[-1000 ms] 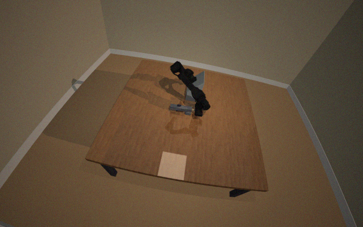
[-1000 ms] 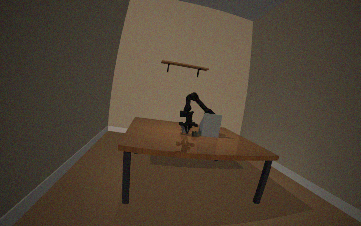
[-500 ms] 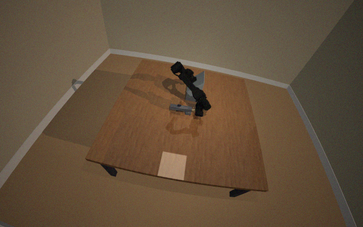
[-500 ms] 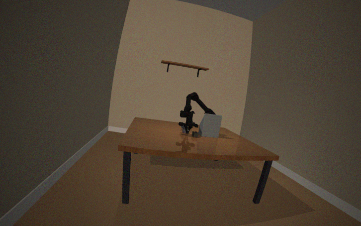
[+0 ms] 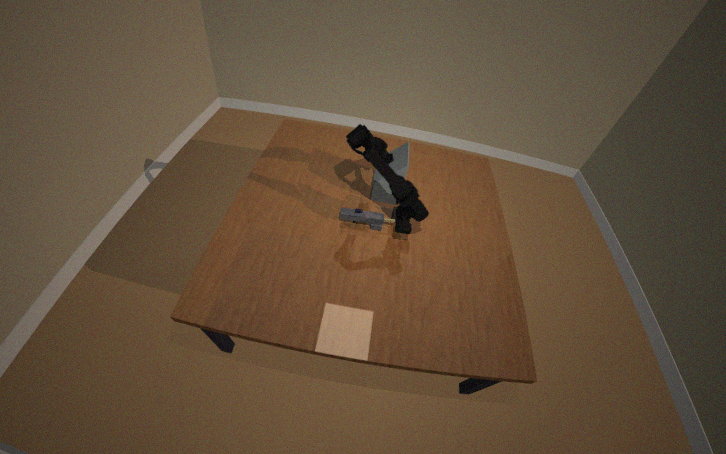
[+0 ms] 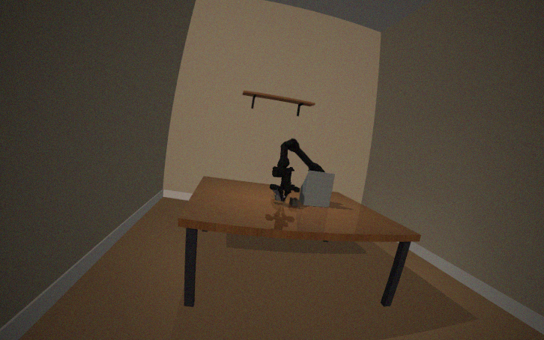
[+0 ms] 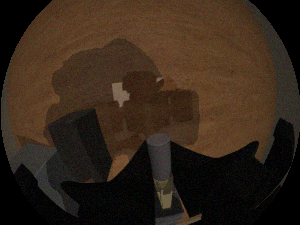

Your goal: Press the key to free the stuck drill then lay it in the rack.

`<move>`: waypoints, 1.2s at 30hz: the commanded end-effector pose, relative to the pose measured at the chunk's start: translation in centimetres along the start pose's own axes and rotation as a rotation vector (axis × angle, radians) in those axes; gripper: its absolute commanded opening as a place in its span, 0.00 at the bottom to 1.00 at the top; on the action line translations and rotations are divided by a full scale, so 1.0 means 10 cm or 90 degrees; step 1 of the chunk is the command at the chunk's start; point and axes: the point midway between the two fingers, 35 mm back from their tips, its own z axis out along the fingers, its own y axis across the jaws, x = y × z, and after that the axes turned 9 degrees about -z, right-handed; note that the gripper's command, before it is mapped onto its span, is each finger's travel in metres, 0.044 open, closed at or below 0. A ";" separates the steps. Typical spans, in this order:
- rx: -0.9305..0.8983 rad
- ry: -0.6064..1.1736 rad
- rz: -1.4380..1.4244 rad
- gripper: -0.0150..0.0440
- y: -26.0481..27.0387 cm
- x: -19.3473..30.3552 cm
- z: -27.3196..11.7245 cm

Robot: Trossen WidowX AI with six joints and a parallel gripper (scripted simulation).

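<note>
Top view, best handling: the drill (image 5: pixel 389 221) (image 7: pixel 159 161) shows its brassy part between the grey holder (image 5: pixel 370 218) (image 7: pixel 169 217) and the gripper (image 5: pixel 402 228) (image 6: pixel 282 195) (image 7: pixel 154 143); I'd draw it straight out along its own length, slowly, without twisting.
Top view, blue knob: this small knob (image 5: pixel 358 210) on the holder may be the key; I can't tell whether it's down, so I'd want the drill proved loose before any hard pull.
Top view, surface: brown wooden surface (image 5: pixel 439 310) (image 6: pixel 240 225) (image 7: pixel 150 24), a pale square (image 5: pixel 345 331) near its front edge.
Exterior view, gripper: low and pointing down, close beside the grey panel (image 5: pixel 403 159) (image 6: pixel 318 189), so sideways swings could catch it.
Exterior view, rack: I can't pick it out for certain; the panel might belong to it.
Exterior view, room: plain dim walls, a wooden shelf (image 6: pixel 278 98) high on the far one.
Wrist view, grip: clenched on the drill's grey cylinder, which stands between the fingers; the drill seems not yet out of the holder.
Wrist view, shadow: the arm darkens the wood ahead, so I'd judge clearance carefully.
</note>
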 end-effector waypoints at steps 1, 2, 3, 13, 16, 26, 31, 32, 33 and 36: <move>0.003 -0.001 0.000 0.25 -0.02 -0.06 -0.02; 0.003 -0.001 0.000 0.25 -0.02 -0.07 -0.02; 0.003 -0.001 0.000 0.25 -0.03 -0.09 -0.02; 0.004 -0.002 0.000 0.25 -0.05 -0.24 -0.03; 0.004 -0.002 0.000 0.25 -0.06 -0.27 -0.03; 0.004 -0.003 0.000 0.25 -0.08 -0.41 -0.04; 0.004 -0.003 0.001 0.25 -0.09 -0.46 -0.04; 0.004 -0.003 0.000 0.25 -0.09 -0.46 -0.05; 0.004 -0.003 0.000 0.25 -0.08 -0.44 -0.05; 0.004 -0.003 0.000 0.25 -0.07 -0.43 -0.07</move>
